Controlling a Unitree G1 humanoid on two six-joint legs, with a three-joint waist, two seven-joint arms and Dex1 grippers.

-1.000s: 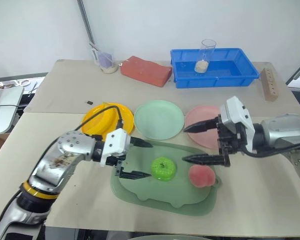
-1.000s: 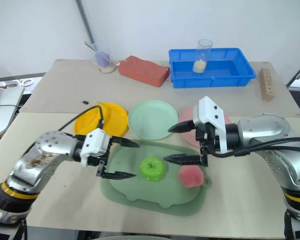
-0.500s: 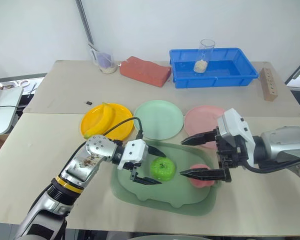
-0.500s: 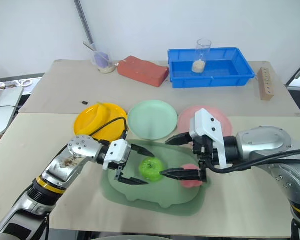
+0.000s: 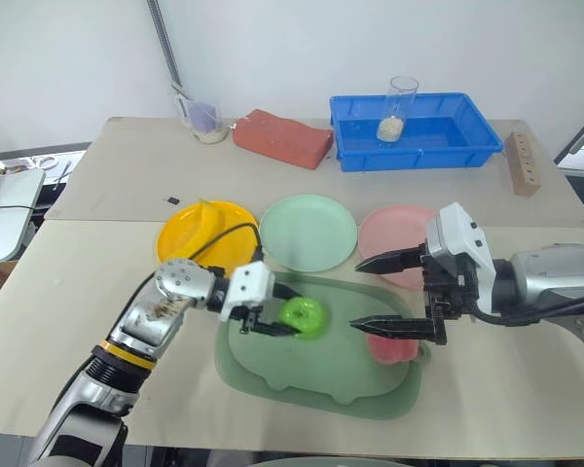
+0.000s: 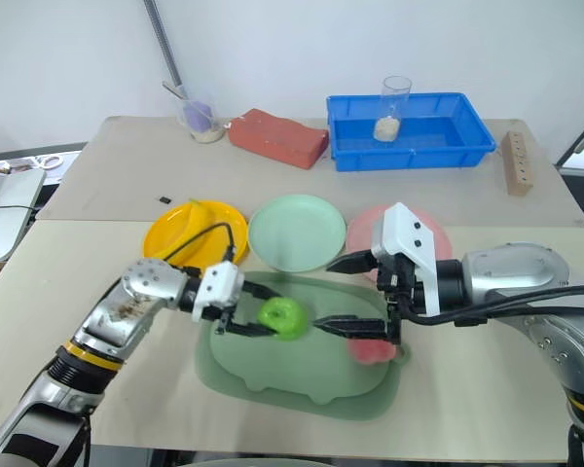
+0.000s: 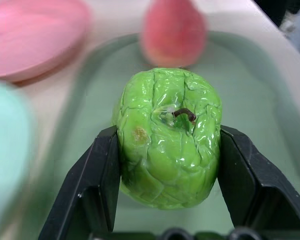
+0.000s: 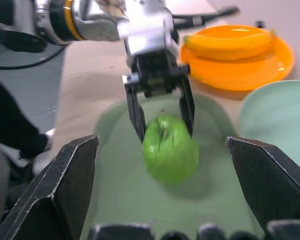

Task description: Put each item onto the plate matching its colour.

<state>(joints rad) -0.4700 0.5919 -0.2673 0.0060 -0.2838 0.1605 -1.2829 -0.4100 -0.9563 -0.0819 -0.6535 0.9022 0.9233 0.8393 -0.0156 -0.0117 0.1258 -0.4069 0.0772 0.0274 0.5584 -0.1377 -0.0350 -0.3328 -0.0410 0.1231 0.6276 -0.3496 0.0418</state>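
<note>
My left gripper (image 5: 293, 314) is shut on the bright green apple (image 5: 306, 316) over the big dull green tray (image 5: 321, 381); in the left wrist view both black fingers (image 7: 97, 180) press the apple's (image 7: 167, 135) sides. To the right, my right gripper (image 5: 356, 296) stands open, with its lower finger in front of the pink peach (image 5: 395, 349) lying in the tray. The yellow banana (image 5: 197, 232) lies on the yellow plate (image 5: 237, 220). The mint green plate (image 5: 309, 232) and the pink plate (image 5: 399, 233) carry nothing.
At the back of the table stand a blue bin (image 5: 448, 136) holding a clear glass (image 5: 402, 107), a red brick (image 5: 284, 138), a plastic cup (image 5: 206, 122) and a wooden block (image 5: 526, 162). A cable loops from my left wrist over the yellow plate.
My left gripper has reached forward and closed on the green apple, which now sits slightly left of where it lay. The right gripper has stayed open in about the same place.
</note>
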